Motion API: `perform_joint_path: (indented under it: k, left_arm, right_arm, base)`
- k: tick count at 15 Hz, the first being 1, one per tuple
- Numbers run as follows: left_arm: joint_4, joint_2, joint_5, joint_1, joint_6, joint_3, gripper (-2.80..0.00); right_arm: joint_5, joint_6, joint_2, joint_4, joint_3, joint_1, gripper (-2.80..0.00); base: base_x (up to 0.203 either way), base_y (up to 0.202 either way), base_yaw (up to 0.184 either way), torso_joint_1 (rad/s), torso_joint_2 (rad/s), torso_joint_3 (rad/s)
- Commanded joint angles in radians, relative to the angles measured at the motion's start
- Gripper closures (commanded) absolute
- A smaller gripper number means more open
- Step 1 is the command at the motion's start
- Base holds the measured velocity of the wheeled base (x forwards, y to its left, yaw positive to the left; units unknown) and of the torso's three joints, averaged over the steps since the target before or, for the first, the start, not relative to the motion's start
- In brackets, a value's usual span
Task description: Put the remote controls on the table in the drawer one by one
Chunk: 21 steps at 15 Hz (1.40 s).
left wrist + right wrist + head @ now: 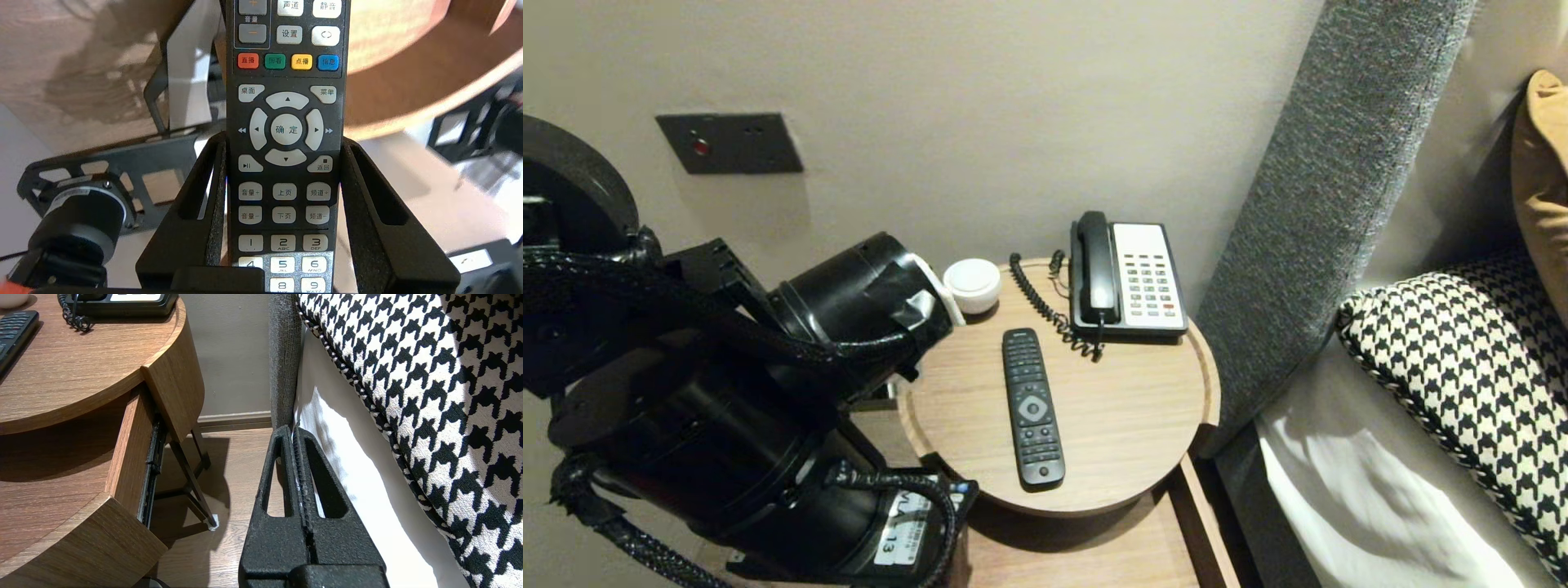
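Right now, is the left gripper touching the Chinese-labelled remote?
Touching. Left wrist view: the left gripper presses both long edges of the Chinese-labelled remote.

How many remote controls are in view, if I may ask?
2: a slim remote on the round table by the telephone; a Chinese-labelled remote gripped in the left pincer. Others may be hidden.

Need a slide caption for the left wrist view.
Left gripper grips a black remote, fingers along both its sides; round wooden tabletop behind.
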Motion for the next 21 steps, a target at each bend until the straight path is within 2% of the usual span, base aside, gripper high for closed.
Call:
perform_joint_path:
  k: [1, 4, 5, 13, 21]
  left_arm:
    - [0.018, 0.022, -0.018, -0.034, -0.004, 0.005, 0.0]
    - [0.02, 0.06, -0.087, -0.052, -0.005, 0.009, 0.0]
    - [0.014, 0.076, -0.091, -0.057, -0.005, 0.01, 0.0]
    - [-0.025, 0.172, -0.081, -0.065, -0.008, 0.019, 0.0]
    - [-0.132, 0.263, -0.068, -0.075, -0.007, 0.029, 0.0]
  right_arm:
    - [0.0, 0.0, 0.0, -0.001, 0.04, 0.0, 0.0]
    - [0.0, 0.0, 0.0, -0.001, 0.04, 0.0, 0.0]
    - [0.0, 0.0, 0.0, -0.001, 0.04, 0.0, 0.0]
    - [-0.001, 0.0, 0.0, -0.001, 0.04, 0.0, 0.0]
    - [0.0, 0.0, 0.0, -0.001, 0.04, 0.0, 0.0]
  base:
    - [0.0, 0.0, 0.0, 0.0, 0.0, 0.0]
    - [0.0, 0.0, 0.0, 0.0, 0.0, 0.0]
    - [0.0, 0.0, 0.0, 0.0, 0.0, 0.0]
    - [0.0, 0.0, 0.0, 0.0, 0.0, 0.0]
    - [0.0, 0.0, 0.0, 0.0, 0.0, 0.0]
